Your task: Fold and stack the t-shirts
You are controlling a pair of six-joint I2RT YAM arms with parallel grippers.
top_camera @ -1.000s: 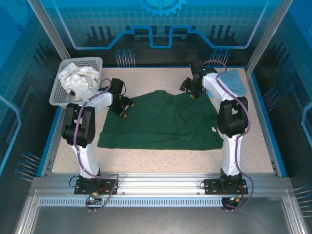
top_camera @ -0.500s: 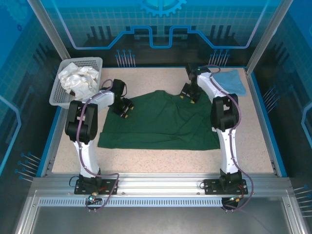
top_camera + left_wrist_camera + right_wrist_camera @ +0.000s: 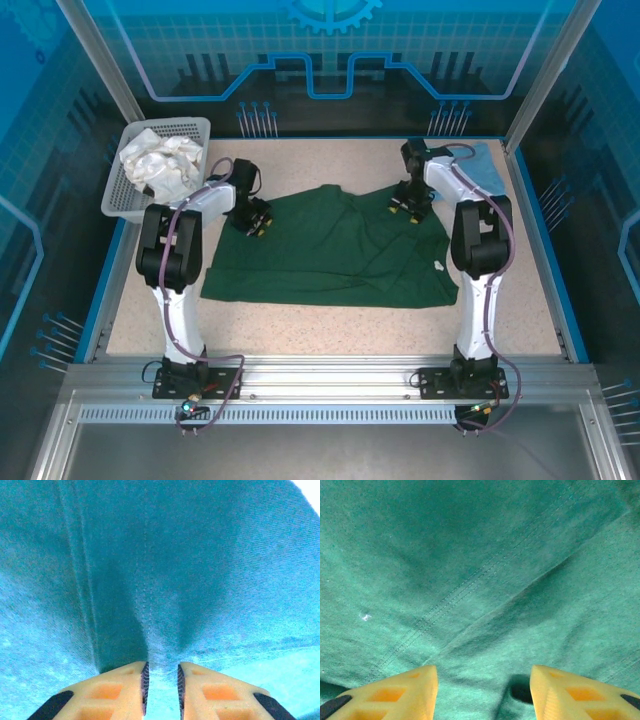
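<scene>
Beside one blue t-shirt (image 3: pixel 488 170), left end effector (image 3: pixel 161 674) pinches one green t-shirt (image 3: pixel 330 255); right (image 3: pixel 483 674) gapes.

The dark green t-shirt (image 3: pixel 330 250) lies spread mostly flat across the middle of my desk (image 3: pixel 330 322). It is rumpled along its far edge (a pucker at the far left is pinched in my left hand (image 3: pixel 161 682)), with its white neck label (image 3: pixel 441 265) at near right. The light blue t-shirt (image 3: pixel 488 168) lies in the far right corner.
</scene>
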